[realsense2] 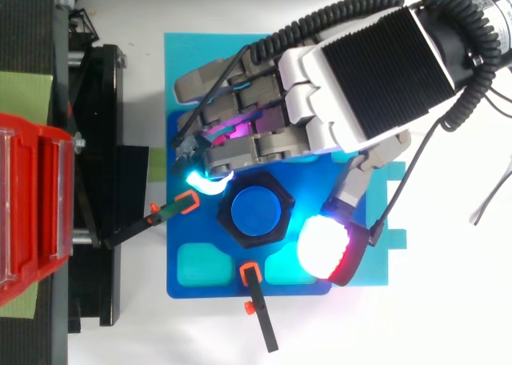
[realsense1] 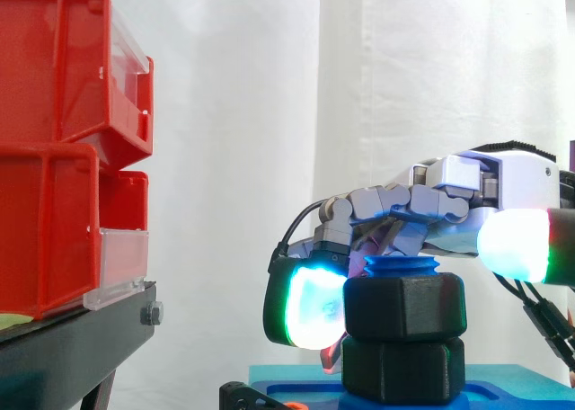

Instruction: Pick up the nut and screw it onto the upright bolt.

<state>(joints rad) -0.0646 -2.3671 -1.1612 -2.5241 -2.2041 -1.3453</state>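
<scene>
— State of the surface?

— A white worktop (realsense2: 448, 301) with a blue fixture plate (realsense2: 178, 289) lying flat on it. One orange-tipped black clamp (realsense2: 186, 205) sits at the plate's left edge and another (realsense2: 250, 273) at its front. Red bins (realsense1: 54, 158) are stacked on a black stand (realsense1: 81, 338) to one side, and a white curtain (realsense1: 234, 113) hangs behind.

— The nut?

— The black nut (realsense1: 404, 307) is on the upright blue bolt (realsense2: 258, 210), directly above a second black hex piece (realsense1: 404, 369). The bolt's top shows just over it.

— The hand?

— The hand (realsense2: 360, 69) reaches over the plate with its fingers curled. A green-glowing fingertip (realsense1: 310, 307) presses one side of the nut and the thumb pad (realsense2: 324, 249) is clear of the opposite corner, not pinching it.
</scene>
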